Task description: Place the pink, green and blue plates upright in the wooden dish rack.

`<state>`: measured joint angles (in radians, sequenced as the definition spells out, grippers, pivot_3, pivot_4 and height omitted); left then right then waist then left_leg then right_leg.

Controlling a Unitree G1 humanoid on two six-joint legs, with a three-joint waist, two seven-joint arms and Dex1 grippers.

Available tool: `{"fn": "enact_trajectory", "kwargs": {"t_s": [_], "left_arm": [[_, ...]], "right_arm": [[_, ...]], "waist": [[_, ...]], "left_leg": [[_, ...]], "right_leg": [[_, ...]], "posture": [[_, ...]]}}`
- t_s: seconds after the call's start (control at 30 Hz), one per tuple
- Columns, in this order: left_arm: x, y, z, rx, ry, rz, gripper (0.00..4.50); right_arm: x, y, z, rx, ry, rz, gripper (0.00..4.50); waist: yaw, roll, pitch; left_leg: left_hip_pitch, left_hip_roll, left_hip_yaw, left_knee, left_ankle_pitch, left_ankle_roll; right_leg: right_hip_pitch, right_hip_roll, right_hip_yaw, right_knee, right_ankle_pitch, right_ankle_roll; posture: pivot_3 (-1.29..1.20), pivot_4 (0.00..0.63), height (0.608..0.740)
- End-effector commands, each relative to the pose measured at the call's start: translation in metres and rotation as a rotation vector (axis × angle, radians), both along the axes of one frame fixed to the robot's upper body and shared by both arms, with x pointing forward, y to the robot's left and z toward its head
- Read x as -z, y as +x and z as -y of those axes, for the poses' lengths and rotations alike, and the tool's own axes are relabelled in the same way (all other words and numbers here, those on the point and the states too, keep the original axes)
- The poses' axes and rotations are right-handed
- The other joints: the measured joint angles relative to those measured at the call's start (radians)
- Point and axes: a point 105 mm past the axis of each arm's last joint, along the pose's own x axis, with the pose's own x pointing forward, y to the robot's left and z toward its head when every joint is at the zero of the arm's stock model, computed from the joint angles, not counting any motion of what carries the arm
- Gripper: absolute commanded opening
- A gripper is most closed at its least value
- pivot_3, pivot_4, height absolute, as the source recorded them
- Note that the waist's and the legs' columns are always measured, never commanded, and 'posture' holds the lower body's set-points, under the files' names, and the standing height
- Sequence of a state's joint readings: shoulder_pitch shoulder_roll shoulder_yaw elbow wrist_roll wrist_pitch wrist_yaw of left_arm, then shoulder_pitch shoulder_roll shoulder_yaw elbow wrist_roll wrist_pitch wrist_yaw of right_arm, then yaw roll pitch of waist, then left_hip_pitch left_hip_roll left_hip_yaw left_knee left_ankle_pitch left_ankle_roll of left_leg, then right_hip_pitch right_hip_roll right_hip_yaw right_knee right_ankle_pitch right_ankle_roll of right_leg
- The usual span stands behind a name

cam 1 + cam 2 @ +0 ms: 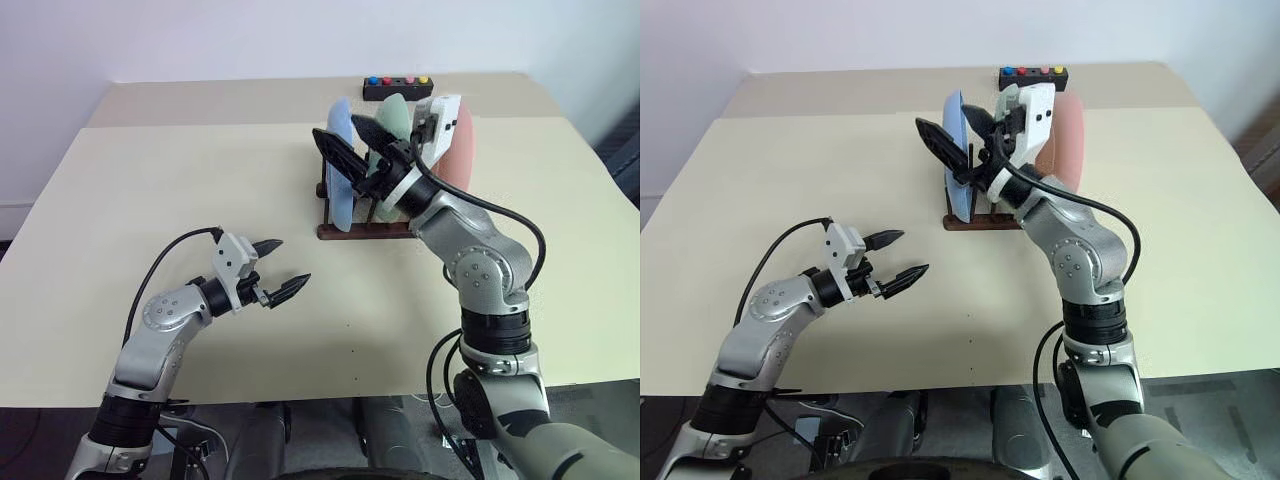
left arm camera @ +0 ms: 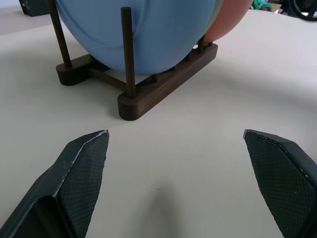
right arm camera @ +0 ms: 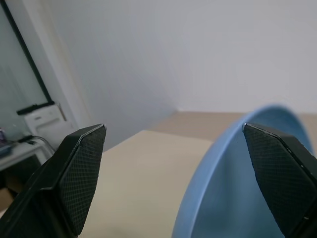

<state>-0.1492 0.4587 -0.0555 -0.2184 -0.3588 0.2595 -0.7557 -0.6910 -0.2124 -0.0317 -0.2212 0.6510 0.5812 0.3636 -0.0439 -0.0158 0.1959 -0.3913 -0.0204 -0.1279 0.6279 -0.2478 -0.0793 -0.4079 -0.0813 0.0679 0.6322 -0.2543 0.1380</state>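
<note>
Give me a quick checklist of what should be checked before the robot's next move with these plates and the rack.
1. All three plates in the wooden dish rack: ok; the blue plate, green plate and pink plate stand in it.
2. Plates upright: ok, though each leans slightly on its pegs.
3. Right gripper let go: ok, fingers spread wide, holding nothing.
4. Right gripper clear of the blue plate's rim: cannot tell; it hovers close above.
5. Left gripper free: ok, open over the bare table.
6. Rack flat on the table: ok.
</note>
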Motion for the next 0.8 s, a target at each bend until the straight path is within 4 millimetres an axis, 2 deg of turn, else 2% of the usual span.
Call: {"fn": "enact_trajectory", "kwargs": {"t_s": [0.03, 0.27, 0.37, 0.47, 0.6, 0.8], "left_arm": [[-0.011, -0.004, 0.003, 0.014, -0.013, 0.04, 4.5], [-0.01, -0.005, 0.004, 0.023, -0.011, 0.034, 4.5], [-0.01, -0.003, 0.002, 0.016, -0.011, 0.039, 4.5], [-0.012, 0.0, 0.001, -0.006, -0.012, 0.055, 4.5], [-0.012, 0.004, -0.002, -0.034, -0.011, 0.069, 4.5], [-0.007, 0.009, -0.006, -0.059, -0.01, 0.071, 4.5]], "right_arm": [[-0.025, -0.016, -0.004, -0.037, 0.01, 0.114, 4.48], [-0.027, -0.017, 0.001, 0.003, -0.013, 0.155, 4.48], [-0.042, -0.028, 0.009, 0.017, -0.045, 0.273, 4.48], [-0.045, -0.041, 0.024, 0.038, -0.152, 0.384, 4.48], [-0.036, -0.05, 0.054, 0.099, -0.263, 0.435, 4.48], [0.009, -0.071, 0.129, 0.205, -0.438, 0.297, 4.48]], "waist": [[0.0, 0.0, 0.0], [0.0, 0.0, 0.0], [0.001, 0.0, 0.0], [0.005, 0.0, 0.0], [0.006, 0.0, 0.0], [0.026, 0.0, 0.0]], "left_leg": [[0.0, 0.0, 0.0, 0.0, 0.0, 0.0], [0.0, 0.0, 0.0, 0.0, 0.0, 0.0], [0.0, 0.0, 0.0, 0.0, 0.0, 0.0], [-0.001, 0.0, 0.0, 0.0, 0.0, 0.0], [-0.001, 0.0, 0.0, 0.0, 0.0, 0.0], [-0.001, 0.0, 0.001, 0.001, -0.001, 0.001]], "right_leg": [[0.0, 0.0, 0.0, 0.0, 0.0, 0.0], [0.0, 0.0, 0.0, 0.0, 0.0, 0.0], [0.0, 0.0, 0.0, 0.0, 0.0, 0.0], [0.0, 0.0, 0.0, -0.001, 0.0, 0.0], [0.001, 0.0, 0.0, -0.002, 0.0, 0.0], [0.002, 0.0, 0.0, -0.003, 0.0, 0.0]], "posture": [[0.0, 0.15, 0.74], [0.0, 0.15, 0.74], [0.0, 0.15, 0.74], [0.0, 0.15, 0.74], [0.0, 0.15, 0.74], [0.0, 0.15, 0.74]]}}
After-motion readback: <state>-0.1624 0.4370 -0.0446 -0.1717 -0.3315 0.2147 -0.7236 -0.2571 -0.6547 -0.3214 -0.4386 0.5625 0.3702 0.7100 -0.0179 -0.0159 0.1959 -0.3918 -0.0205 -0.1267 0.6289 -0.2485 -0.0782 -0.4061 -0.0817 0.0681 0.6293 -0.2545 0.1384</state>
